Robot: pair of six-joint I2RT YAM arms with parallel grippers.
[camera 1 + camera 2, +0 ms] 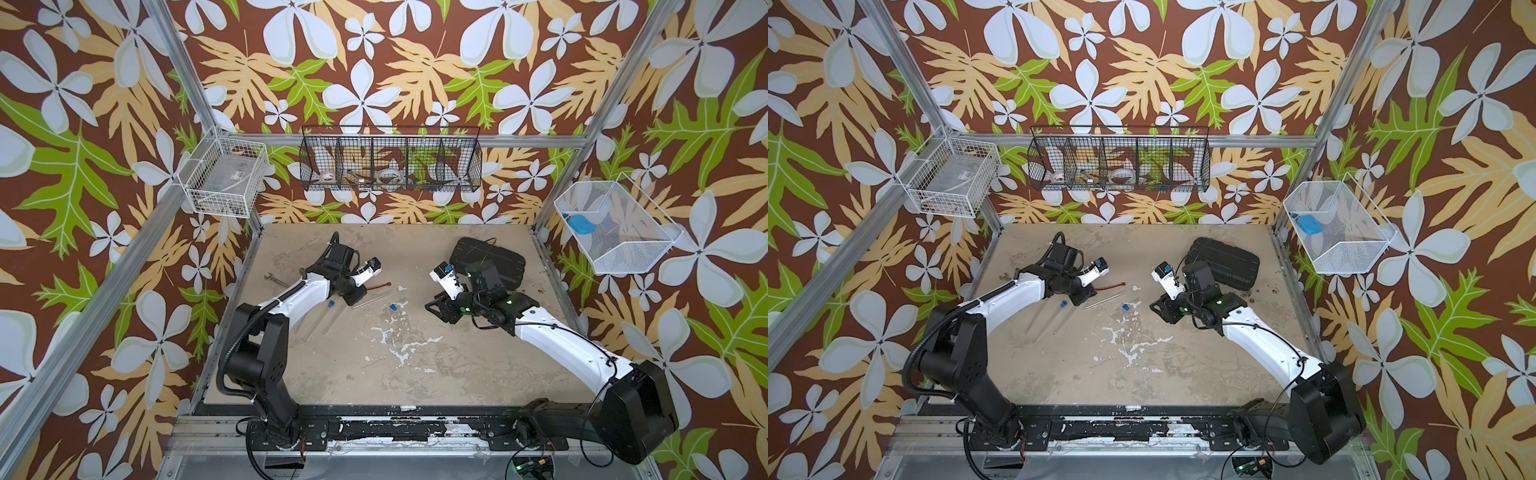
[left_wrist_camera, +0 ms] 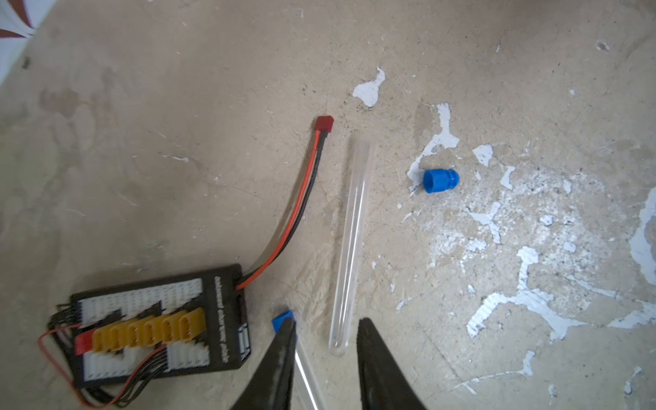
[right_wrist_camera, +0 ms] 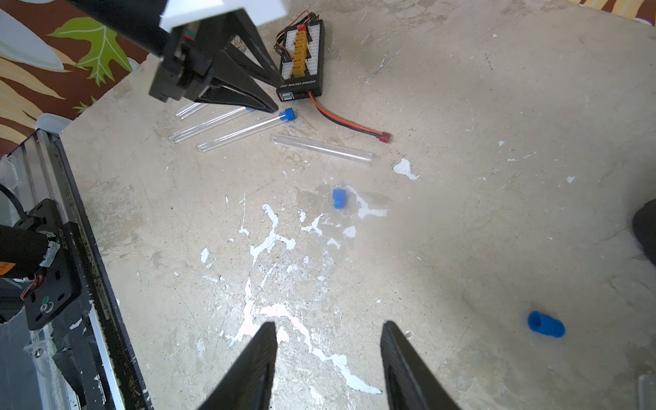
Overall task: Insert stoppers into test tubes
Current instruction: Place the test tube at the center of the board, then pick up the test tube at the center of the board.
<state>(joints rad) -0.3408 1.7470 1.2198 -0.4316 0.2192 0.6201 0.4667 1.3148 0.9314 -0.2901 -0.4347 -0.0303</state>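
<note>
Since the test tube [image 2: 349,245] is judged smooth and breakable, it should be taken softly at mid-length by the left gripper [image 2: 326,322], seen spread and empty.

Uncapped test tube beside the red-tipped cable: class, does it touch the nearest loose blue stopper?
Apart. The left wrist view shows bare table between the test tube and the stopper.

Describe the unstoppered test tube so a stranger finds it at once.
Start at the black charging board and follow its cable. The clear test tube lies beside that cable. The neighbouring tube wears a blue stopper; this one is open.
</note>
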